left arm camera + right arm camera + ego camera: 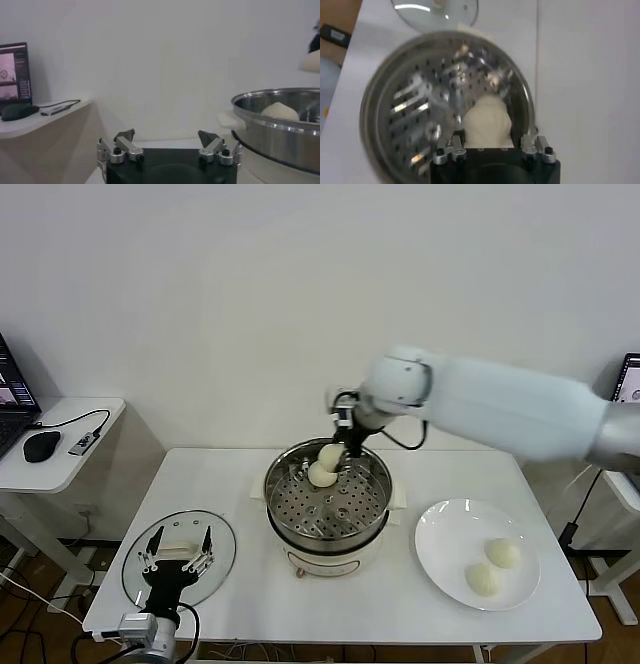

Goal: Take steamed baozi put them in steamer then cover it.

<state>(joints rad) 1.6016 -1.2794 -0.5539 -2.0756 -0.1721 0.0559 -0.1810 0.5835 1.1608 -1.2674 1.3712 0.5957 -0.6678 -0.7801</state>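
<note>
The steel steamer point(283, 519) stands mid-table with its perforated tray bare on most of its area point(410, 115). My right gripper point(339, 458) hangs over its far side, shut on a cream-white baozi point(331, 454) that shows between the jaws in the right wrist view point(487, 122). A second baozi point(321, 476) lies on the tray just below; the left wrist view has it inside the steamer's rim point(280, 111). Two more baozi point(503, 553) point(484, 580) lie on the white plate point(440, 534). My left gripper point(178, 559) is open and empty over the glass lid point(215, 534).
The glass lid lies flat at the table's front left corner and also appears in the right wrist view point(435, 12). A low side table point(60, 464) with a mouse and cables stands to the left. The wall runs right behind the steamer.
</note>
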